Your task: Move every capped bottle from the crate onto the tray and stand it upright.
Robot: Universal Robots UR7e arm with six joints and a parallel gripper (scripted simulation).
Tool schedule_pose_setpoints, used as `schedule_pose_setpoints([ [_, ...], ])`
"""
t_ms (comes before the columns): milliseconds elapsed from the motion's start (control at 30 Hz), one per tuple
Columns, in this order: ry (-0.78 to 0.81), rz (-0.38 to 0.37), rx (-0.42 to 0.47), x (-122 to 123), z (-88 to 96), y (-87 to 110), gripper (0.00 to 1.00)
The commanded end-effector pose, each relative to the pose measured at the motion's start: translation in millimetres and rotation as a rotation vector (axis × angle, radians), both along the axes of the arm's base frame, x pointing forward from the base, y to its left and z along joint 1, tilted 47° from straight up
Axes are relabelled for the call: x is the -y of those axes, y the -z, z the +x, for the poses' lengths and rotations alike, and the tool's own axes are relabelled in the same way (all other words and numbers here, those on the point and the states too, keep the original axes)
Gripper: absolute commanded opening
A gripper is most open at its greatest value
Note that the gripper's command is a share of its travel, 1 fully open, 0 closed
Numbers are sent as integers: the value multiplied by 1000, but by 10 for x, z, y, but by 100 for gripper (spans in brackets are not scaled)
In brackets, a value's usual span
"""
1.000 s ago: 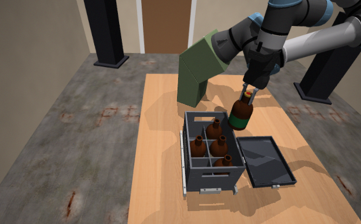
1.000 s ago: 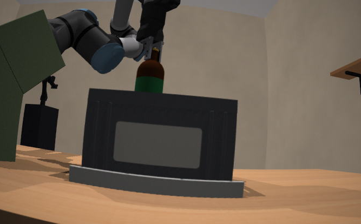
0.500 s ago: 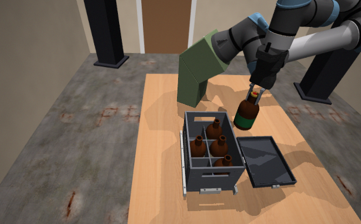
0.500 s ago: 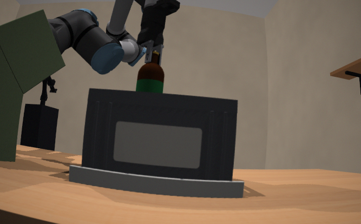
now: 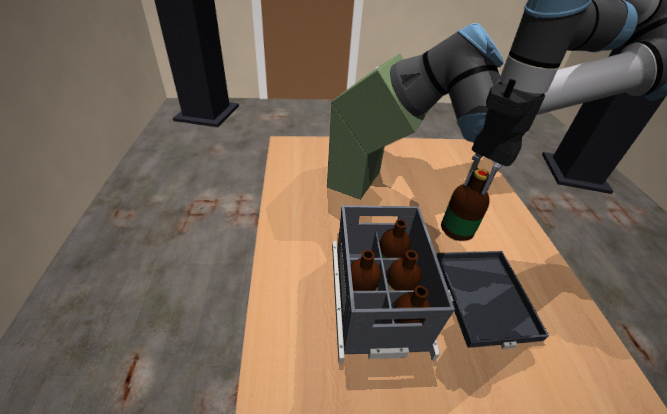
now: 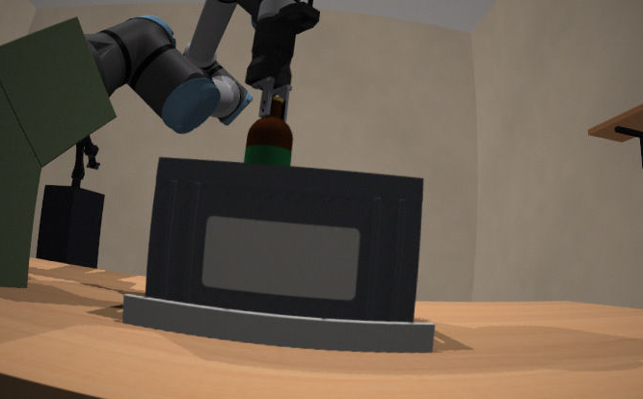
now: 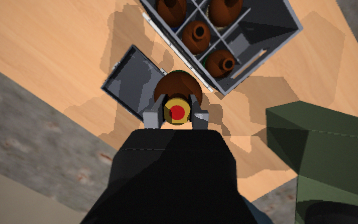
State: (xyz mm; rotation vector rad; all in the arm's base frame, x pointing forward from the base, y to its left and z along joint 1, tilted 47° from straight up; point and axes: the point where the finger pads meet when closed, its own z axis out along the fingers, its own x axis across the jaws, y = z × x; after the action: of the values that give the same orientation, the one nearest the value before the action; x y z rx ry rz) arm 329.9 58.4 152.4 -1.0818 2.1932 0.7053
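My gripper [image 5: 481, 176] is clamped on the capped bottle [image 5: 465, 208], suspended beside the crate [image 5: 396, 319]. A neck-only grip permits swinging; the bottle may tip on the tray [image 5: 528, 301].

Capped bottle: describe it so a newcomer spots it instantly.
Find the dark crate on the wooden table. The capped bottle hangs in the gripper above the table beside it. Unlike the four open-necked bottles inside, it wears a red-and-yellow cap and green label.
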Motion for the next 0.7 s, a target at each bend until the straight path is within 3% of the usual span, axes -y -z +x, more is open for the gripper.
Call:
schedule_pose_setpoints([
  [0, 1, -1, 1, -53, -20, -54, 0],
  [667, 0, 0, 1, -245, -81, -211, 0],
])
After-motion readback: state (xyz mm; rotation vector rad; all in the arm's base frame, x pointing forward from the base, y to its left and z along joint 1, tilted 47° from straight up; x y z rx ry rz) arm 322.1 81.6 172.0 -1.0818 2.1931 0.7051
